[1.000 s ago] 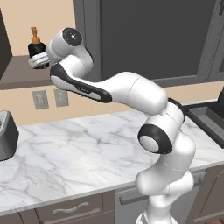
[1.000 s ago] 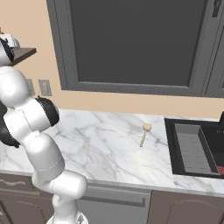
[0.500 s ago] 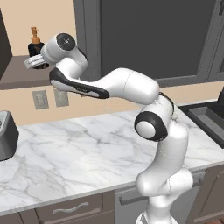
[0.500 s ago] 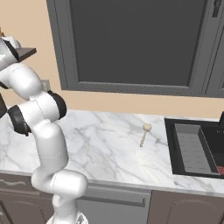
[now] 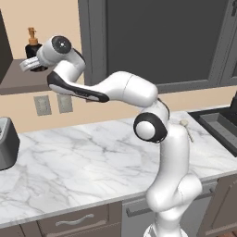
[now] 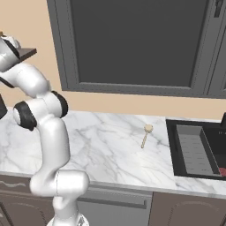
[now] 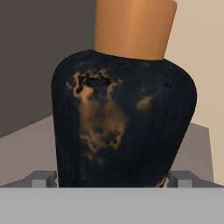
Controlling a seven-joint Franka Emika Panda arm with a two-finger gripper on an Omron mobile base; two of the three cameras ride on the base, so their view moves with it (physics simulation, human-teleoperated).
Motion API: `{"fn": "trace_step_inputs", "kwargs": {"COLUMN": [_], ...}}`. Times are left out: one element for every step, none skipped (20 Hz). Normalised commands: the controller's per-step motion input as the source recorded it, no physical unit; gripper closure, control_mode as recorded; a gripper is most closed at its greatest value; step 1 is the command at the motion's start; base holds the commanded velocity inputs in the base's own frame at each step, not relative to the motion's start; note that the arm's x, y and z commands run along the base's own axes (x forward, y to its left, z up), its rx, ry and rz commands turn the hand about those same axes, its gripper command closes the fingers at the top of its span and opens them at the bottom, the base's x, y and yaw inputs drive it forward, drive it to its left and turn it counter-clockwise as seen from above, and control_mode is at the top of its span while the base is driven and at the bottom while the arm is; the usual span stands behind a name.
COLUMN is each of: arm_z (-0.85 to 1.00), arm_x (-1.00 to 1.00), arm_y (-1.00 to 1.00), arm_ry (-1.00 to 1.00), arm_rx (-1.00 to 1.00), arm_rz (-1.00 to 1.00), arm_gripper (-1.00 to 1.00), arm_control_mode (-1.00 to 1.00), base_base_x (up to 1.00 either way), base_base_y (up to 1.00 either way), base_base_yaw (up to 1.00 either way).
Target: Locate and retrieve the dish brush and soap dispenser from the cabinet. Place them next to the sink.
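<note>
In the hand view, the soap dispenser (image 7: 124, 118) is seen very close, its black body standing between the two finger tips, one at either lower side; no contact can be made out. The gripper (image 5: 28, 64) is held spread wide, nothing being grasped. In the left base view, it is seen reached up and far to the left, level with the cabinet (image 5: 23, 81) shelf on which the bottle (image 5: 33, 45) stands upright. The step in hand is judged to be the grasp of the dispenser: a closing of the jaws about the squat body is called for, then a lift clear of the shelf. Farther off to the right, the dish brush (image 6: 146, 134) is seen lying on the marble counter (image 6: 110, 145) just beside the sink (image 6: 194, 148), so that half is judged done.
</note>
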Motion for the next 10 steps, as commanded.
{"fn": "trace_step_inputs", "kwargs": {"arm_z": [-0.07,-0.07,-0.07,-0.07,-0.07,-0.09,-0.09,-0.04,0.00,0.00], "arm_x": [0.28,0.27,0.21,0.13,0.00,0.00,-0.02,-0.12,-0.25,-0.21], "arm_y": [0.22,0.21,0.19,0.15,0.05,0.00,0.00,0.00,-0.03,-0.13], "arm_ry": [0.00,0.00,0.00,0.00,0.00,0.00,0.00,0.01,0.01,0.02], "arm_rx": [0.00,0.00,0.00,0.00,0.00,0.00,0.00,0.00,0.00,0.00], "arm_rz": [0.00,0.00,0.00,0.00,0.00,0.00,0.00,0.00,0.00,0.00], "arm_gripper": [-1.00,1.00,1.00,1.00,1.00,1.00,1.00,1.00,1.00,1.00], "arm_control_mode": [-1.00,-1.00,-1.00,-1.00,-1.00,-1.00,-1.00,-1.00,-1.00,-1.00], "base_base_x": [0.00,0.00,0.00,0.00,0.00,0.00,0.00,0.00,0.00,0.00], "base_base_y": [0.00,0.00,0.00,0.00,0.00,0.00,0.00,0.00,0.00,0.00], "base_base_yaw": [0.00,0.00,0.00,0.00,0.00,0.00,0.00,0.00,0.00,0.00]}}
